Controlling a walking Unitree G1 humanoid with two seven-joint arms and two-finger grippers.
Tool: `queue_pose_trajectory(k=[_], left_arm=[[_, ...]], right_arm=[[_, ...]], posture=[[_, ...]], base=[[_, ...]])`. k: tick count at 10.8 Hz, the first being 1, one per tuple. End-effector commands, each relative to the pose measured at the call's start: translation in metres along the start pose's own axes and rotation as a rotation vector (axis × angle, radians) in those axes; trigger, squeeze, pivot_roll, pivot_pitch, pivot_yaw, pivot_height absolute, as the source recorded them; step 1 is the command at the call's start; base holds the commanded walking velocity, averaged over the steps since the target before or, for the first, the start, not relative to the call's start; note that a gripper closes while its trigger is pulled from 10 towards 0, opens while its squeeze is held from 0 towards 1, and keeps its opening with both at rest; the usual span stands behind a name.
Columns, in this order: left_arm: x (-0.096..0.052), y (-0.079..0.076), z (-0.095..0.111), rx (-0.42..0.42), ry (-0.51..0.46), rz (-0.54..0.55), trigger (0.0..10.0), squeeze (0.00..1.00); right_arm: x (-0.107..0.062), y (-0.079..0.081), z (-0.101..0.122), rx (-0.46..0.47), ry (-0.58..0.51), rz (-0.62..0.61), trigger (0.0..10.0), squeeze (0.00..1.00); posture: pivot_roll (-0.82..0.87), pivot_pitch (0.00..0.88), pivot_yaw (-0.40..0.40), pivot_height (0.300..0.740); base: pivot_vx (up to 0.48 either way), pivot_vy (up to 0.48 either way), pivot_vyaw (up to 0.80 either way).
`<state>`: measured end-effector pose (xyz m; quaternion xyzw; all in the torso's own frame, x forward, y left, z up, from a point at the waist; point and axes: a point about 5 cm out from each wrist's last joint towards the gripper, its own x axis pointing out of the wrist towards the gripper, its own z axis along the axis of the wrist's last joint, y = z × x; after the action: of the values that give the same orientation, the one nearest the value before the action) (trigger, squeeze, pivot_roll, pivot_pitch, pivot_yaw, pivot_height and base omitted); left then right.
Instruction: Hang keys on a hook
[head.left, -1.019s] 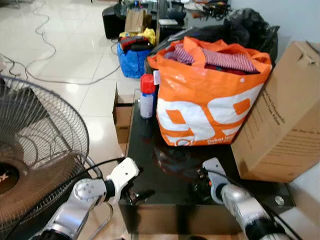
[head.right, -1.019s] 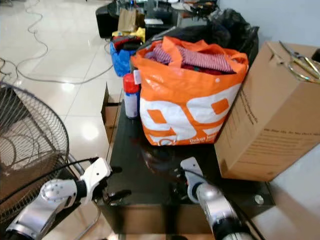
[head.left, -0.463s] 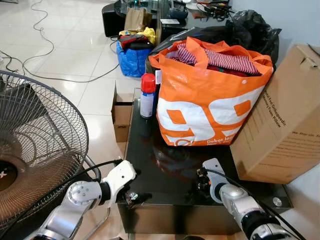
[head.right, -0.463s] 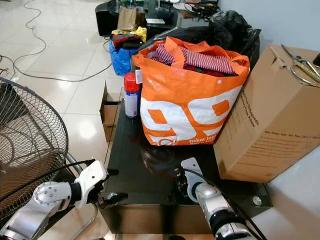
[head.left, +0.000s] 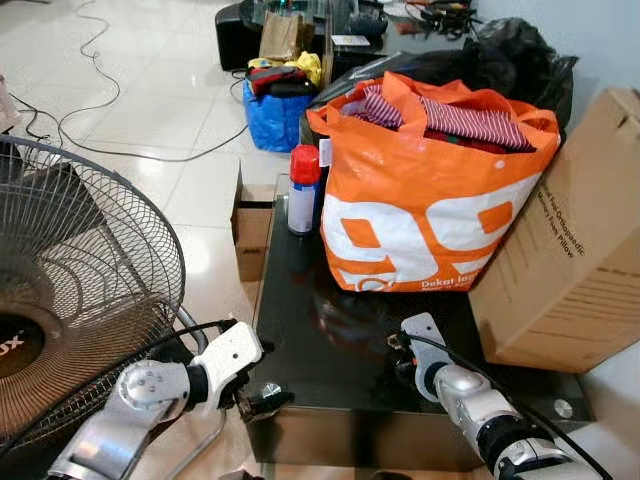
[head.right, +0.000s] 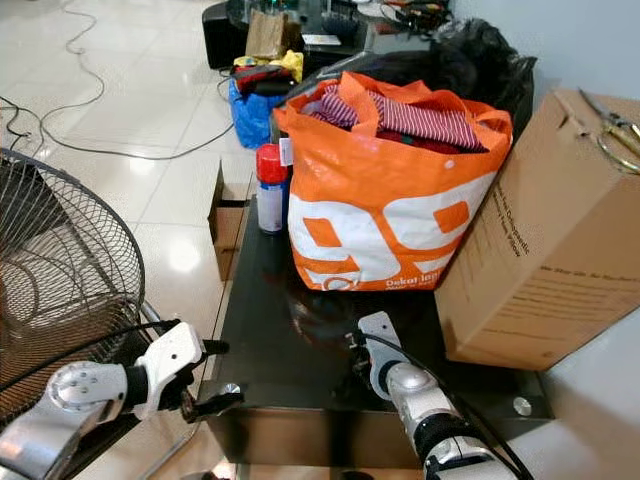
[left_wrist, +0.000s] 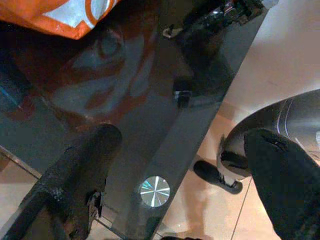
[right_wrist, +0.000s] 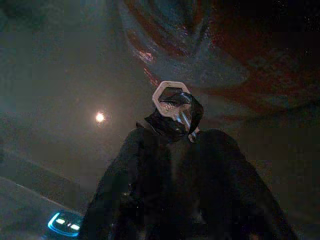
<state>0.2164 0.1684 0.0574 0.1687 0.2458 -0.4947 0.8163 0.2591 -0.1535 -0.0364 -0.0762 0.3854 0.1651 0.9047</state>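
On the black glass table (head.left: 320, 300), near its front edge, my right gripper (head.left: 396, 347) rests fingers down. In the right wrist view the right gripper (right_wrist: 172, 127) is shut on a dark bunch of keys (right_wrist: 178, 114). A white ring (right_wrist: 171, 93) sticks out past the fingertips against the glass. My left gripper (head.left: 262, 400) hangs at the table's front left corner. Seen from the left wrist, the left gripper (left_wrist: 180, 165) is open, one finger over the glass and the other past the edge, with nothing between them.
A full orange bag (head.left: 430, 200) and a big cardboard box (head.left: 570, 260) crowd the table's back and right. A red-capped spray can (head.left: 303, 190) stands at the back left. A floor fan (head.left: 70, 300) is close on my left. A small box (head.left: 250, 225), a blue bag (head.left: 275, 115) and cables lie on the floor.
The whole view has shifted a little. My left arm has moved slightly toward the table's front left corner. The right gripper stays in place, shut on the keys.
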Motion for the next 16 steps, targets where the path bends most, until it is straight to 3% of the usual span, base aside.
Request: queue_pose_trajectory(k=[1,3,5,6,7,8,10,14,15,16], left_arm=[[-0.003,0.001,0.003,0.002,-0.008,0.0,10.0,0.63],[-0.004,0.003,0.004,0.009,-0.003,0.005,10.0,0.63],[-0.004,0.004,0.006,0.011,-0.004,0.018,10.0,0.63],[-0.004,0.004,0.006,0.012,-0.004,0.019,10.0,0.63],[-0.005,0.004,0.005,0.014,-0.002,0.023,10.0,0.63],[-0.006,0.004,0.005,0.015,-0.001,0.025,10.0,0.63],[-0.009,0.004,0.004,0.018,0.006,0.027,10.0,0.63],[-0.01,0.005,0.004,0.024,0.012,0.022,10.0,0.63],[-0.01,0.006,0.005,0.025,0.013,0.018,10.0,0.63],[-0.009,0.006,0.005,0.027,0.014,0.013,10.0,0.63]], right_arm=[[-0.001,-0.004,-0.003,-0.02,0.021,0.012,0.0,0.0],[-0.007,-0.012,-0.001,-0.086,-0.002,0.074,0.0,0.0],[-0.013,-0.015,0.001,-0.064,-0.062,0.11,0.0,0.0],[-0.015,-0.012,0.002,-0.065,-0.084,0.136,0.5,0.0],[-0.016,-0.008,0.004,-0.083,-0.108,0.151,10.0,0.0],[-0.016,-0.006,0.007,-0.052,-0.124,0.152,10.0,1.0],[-0.012,-0.01,0.011,-0.103,-0.102,0.067,10.0,1.0],[-0.012,-0.019,0.014,-0.11,-0.089,0.021,10.0,1.0],[-0.012,-0.021,0.009,-0.117,-0.065,0.01,10.0,0.23],[-0.011,-0.021,0.003,-0.124,-0.034,0.006,10.0,0.0]], posture=[[-0.04,0.041,-0.042,0.732],[-0.04,0.03,-0.051,0.732],[-0.04,0.019,-0.06,0.732],[-0.04,0.016,-0.065,0.732],[-0.03,0.016,-0.067,0.732],[-0.03,0.019,-0.071,0.732],[-0.02,0.025,-0.07,0.732],[-0.02,0.024,-0.063,0.732],[-0.02,0.025,-0.059,0.732],[-0.02,0.026,-0.056,0.732]], base=[[0.0,0.0,0.0],[0.0,0.0,0.0],[0.0,0.0,0.0],[0.0,0.0,0.0],[0.0,0.0,0.0],[0.0,0.0,0.0],[0.0,0.0,0.0],[0.0,0.0,0.0],[0.0,0.0,0.0],[0.0,0.0,0.0]])
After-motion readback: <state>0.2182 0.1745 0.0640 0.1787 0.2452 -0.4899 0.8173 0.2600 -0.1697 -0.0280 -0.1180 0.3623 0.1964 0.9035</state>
